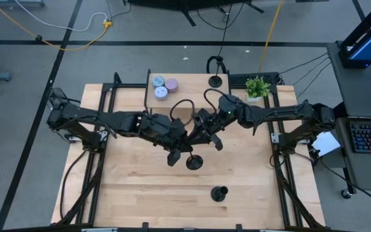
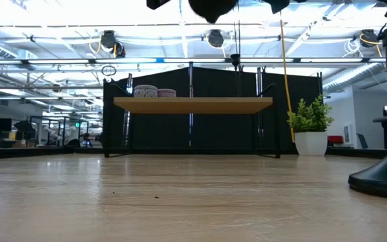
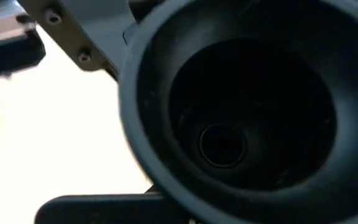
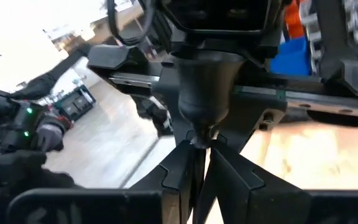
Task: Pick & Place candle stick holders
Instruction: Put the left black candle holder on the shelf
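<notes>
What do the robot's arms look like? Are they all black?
Mostly black, yes. Both the left arm and the right arm are dark and made of jointed tube-like segments, with black cables looping over their wrists. Each ends in a gripper with two flat dark fingers. A tiny green light glows on the right arm.

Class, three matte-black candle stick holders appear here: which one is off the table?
The matte-black candle stick holder at the centre, gripped by the left gripper; the others stand on the wood.

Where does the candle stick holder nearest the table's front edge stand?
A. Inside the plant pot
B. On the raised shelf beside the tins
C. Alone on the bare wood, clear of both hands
C: in the high view this candle stick holder stands alone on the table, with both hands farther back.
</notes>
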Tool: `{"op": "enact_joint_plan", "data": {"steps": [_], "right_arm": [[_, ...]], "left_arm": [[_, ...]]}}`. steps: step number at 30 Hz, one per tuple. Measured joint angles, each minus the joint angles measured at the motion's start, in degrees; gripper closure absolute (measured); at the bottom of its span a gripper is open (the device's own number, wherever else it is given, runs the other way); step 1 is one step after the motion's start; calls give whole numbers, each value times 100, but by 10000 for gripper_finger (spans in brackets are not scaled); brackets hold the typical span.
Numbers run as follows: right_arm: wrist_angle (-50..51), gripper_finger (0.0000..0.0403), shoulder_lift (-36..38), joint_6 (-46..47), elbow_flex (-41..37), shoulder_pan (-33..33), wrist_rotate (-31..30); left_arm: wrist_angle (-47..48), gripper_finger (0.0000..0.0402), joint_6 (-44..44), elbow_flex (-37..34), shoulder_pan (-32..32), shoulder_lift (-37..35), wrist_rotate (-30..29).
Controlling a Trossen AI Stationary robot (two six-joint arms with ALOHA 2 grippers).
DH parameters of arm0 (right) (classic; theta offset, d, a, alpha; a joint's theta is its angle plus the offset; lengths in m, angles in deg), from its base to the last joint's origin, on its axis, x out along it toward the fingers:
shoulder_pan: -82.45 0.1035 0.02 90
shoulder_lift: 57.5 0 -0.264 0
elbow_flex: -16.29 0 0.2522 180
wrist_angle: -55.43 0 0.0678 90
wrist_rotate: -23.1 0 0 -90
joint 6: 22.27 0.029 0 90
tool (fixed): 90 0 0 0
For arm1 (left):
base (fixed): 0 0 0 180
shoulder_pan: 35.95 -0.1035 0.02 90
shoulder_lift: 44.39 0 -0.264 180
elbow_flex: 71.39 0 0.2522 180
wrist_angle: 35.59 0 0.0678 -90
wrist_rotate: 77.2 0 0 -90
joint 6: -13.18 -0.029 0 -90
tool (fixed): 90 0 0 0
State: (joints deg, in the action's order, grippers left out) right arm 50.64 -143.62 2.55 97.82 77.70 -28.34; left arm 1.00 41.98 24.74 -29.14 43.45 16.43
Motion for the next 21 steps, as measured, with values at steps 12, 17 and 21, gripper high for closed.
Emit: {"op": "enact_joint_plan", "data": {"steps": [12, 17, 21], "right_arm": [[-1, 360, -110, -55, -11, 0, -60], [16, 379, -114, -178, -9, 0, -76], [10, 393, -114, -232, -11, 0, -58]], "left_arm": [[267, 388, -74, -9, -20, 16, 47], [297, 388, -159, -9, -48, 13, 107], [301, 388, -169, -9, -48, 8, 144]]}}
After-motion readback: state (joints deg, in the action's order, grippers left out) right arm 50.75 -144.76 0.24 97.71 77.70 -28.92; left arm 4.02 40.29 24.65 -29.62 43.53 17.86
